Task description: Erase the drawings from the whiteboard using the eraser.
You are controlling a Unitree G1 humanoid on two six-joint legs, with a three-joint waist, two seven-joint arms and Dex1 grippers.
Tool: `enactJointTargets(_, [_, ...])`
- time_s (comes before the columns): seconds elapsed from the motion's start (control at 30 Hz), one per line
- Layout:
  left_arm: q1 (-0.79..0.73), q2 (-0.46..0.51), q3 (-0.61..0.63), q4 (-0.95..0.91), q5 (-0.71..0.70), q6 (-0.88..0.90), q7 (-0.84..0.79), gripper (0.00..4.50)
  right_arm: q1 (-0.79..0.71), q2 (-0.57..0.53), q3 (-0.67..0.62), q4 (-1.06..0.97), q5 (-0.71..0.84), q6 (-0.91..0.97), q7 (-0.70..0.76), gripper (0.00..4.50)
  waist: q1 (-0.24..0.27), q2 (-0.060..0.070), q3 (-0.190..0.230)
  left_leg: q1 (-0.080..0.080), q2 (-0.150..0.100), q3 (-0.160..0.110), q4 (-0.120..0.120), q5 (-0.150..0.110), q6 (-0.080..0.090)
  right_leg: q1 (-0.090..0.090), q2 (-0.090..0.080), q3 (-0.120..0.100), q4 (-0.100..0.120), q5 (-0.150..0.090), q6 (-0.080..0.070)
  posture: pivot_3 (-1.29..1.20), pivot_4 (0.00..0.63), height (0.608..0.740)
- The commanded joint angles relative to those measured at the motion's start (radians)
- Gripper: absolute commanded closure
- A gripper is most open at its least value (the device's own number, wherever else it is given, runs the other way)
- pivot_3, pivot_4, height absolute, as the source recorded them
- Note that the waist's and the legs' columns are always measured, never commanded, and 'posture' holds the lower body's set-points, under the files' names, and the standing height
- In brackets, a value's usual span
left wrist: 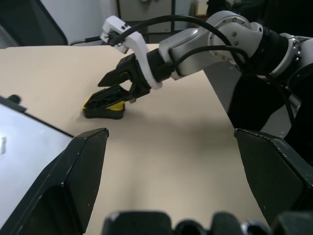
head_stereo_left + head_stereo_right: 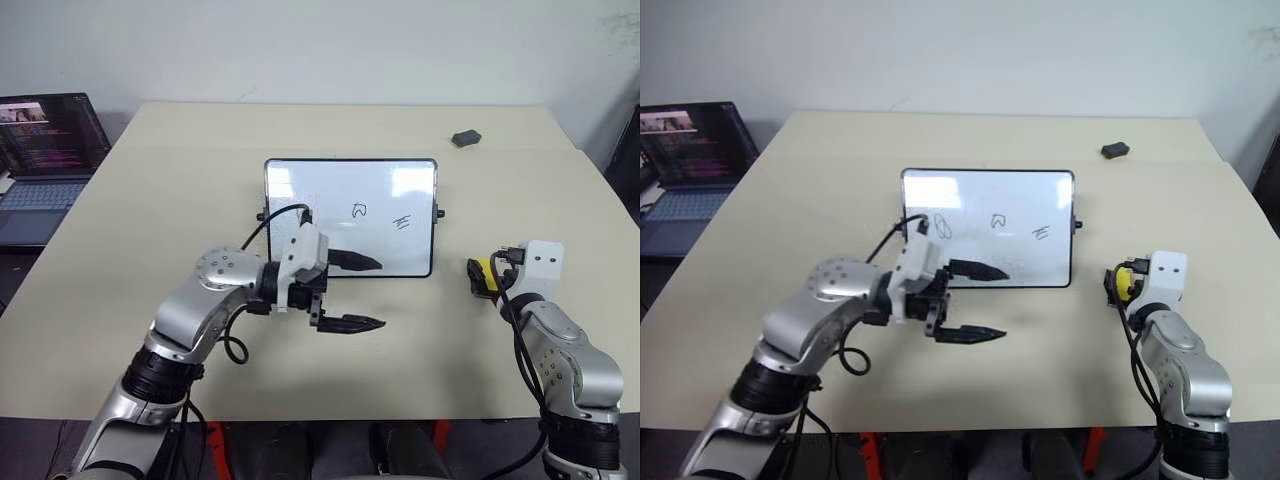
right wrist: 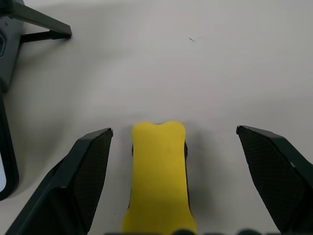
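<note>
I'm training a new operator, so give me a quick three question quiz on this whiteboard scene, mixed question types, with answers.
1. True or false: the right gripper is shut on the eraser.
2. Which marks are still on the whiteboard? A) none B) the drawings C) printed text
3. Fill in: the small dark lump lies near the table's far ____ corner.

Key: 1 false, it is open with the eraser between its fingers. 2 B. 3 right.
</note>
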Motion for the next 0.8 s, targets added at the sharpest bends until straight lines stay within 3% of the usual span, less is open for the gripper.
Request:
enactJointTargets(0.03, [-0.007,0.007,0.012,-0.007,0.012,-0.025,-0.007,0.00,-0.022,0.001,-0.021,-0.003,-0.001,-0.018,0.010,0.06,0.000,0.000,0.000,0.000,0.000,0.000,0.000,0.000,0.000,0.000,0.000,0.000,0.000,0.000,0.000,0.00,0.150,0.740])
enactJointTargets(0.53, [0.015,0.019,0.028,-0.023,0.022,-0.017,0.015,0.00,-0.078,-0.002,-0.003,0.108,-0.046,-0.046,0.042,0.06,0.001,0.000,0.000,0.000,0.000,0.000,0.000,0.000,0.000,0.000,0.000,0.000,0.000,0.000,0.000,0.00,0.150,0.740])
enactJointTargets(0.8, [0.030,0.022,0.021,-0.038,0.022,-0.012,0.033,0.00,-0.084,0.007,0.007,0.128,-0.058,-0.049,0.053,2.73,0.002,0.000,0.000,0.000,0.000,0.000,0.000,0.000,0.000,0.000,0.000,0.000,0.000,0.000,0.000,0.00,0.150,0.740])
